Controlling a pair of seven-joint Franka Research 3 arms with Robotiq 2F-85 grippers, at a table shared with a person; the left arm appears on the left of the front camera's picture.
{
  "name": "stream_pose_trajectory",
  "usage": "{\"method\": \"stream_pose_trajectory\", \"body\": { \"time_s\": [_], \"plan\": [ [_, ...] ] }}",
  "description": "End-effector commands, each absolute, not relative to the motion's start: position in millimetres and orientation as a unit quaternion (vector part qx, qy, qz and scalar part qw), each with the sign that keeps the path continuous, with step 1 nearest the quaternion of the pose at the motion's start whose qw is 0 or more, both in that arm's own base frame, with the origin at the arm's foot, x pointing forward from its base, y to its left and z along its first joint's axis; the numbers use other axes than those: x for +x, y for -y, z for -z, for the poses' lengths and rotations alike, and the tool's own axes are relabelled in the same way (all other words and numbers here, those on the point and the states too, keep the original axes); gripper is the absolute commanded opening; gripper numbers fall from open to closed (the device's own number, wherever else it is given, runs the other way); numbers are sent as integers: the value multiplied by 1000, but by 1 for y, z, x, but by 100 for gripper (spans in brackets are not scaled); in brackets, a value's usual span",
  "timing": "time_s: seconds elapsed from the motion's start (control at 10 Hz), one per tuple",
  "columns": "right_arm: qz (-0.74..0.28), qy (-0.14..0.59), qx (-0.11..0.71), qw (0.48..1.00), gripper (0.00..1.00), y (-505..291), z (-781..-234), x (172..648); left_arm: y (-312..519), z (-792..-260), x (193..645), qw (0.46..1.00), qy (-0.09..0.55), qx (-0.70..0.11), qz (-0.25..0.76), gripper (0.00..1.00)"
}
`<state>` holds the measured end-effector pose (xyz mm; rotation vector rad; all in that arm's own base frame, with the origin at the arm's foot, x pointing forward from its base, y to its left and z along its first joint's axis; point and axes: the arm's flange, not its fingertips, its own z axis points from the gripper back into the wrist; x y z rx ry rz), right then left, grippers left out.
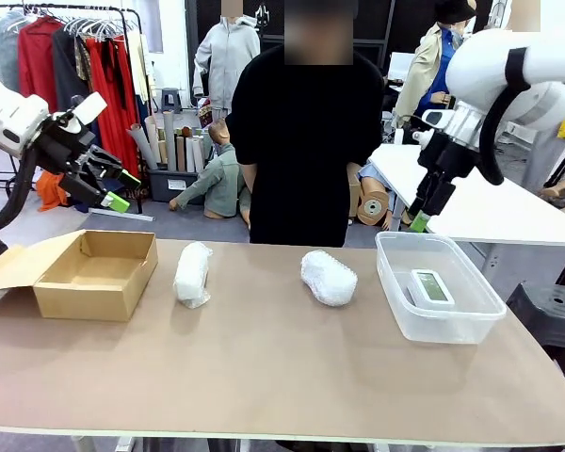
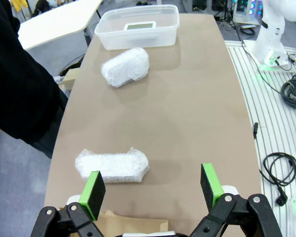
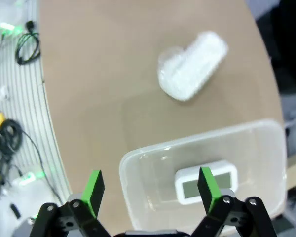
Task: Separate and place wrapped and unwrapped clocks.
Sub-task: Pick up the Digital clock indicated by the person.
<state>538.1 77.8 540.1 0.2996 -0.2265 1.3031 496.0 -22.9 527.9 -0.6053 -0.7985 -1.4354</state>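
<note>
Two wrapped clocks lie on the brown table: one bubble-wrapped lump [image 1: 192,274] near the cardboard box, another [image 1: 328,277] at the middle. The left wrist view shows the nearer one [image 2: 112,166] and the farther one [image 2: 125,66]. The bare white clock [image 1: 432,287] with a grey screen lies inside the clear tub [image 1: 393,292] on the right, and the right wrist view looks down on this clock [image 3: 205,181]. My left gripper [image 1: 118,190] hangs open above the box. High over the tub's far side, my right gripper [image 1: 420,218] is open and holds nothing.
An open brown cardboard box [image 1: 96,274] sits at the table's left end. A person in black [image 1: 304,141] stands at the far edge, hands behind the back. Cables lie on the ribbed platform beside the table. A white table [image 1: 490,202] stands behind on the right.
</note>
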Motion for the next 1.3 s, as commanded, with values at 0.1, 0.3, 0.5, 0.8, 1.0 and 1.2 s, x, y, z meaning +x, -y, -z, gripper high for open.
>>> {"method": "stream_pose_trajectory", "body": {
  "time_s": [0.1, 0.3, 0.5, 0.8, 1.0, 1.2],
  "plan": [
    [-656, 178, 210, 703, 100, -64, -552, 527, 23, -529, 496, 640, 351, -265, 630, 100],
    [-639, 225, 244, 694, 100, -51, -560, 531, 23, -529, 496, 640, 351, -265, 630, 100],
    [-636, 255, 256, 682, 100, -40, -564, 530, 23, -529, 496, 640, 351, -265, 630, 100],
    [-616, 278, 275, 684, 100, -26, -575, 536, 23, -529, 496, 640, 351, -265, 630, 100],
    [-612, 303, 276, 677, 100, -19, -584, 541, 23, -529, 496, 640, 351, -265, 630, 100],
    [-615, 330, 281, 658, 100, -16, -591, 542, 23, -529, 496, 640, 351, -265, 630, 100]
  ]
}}
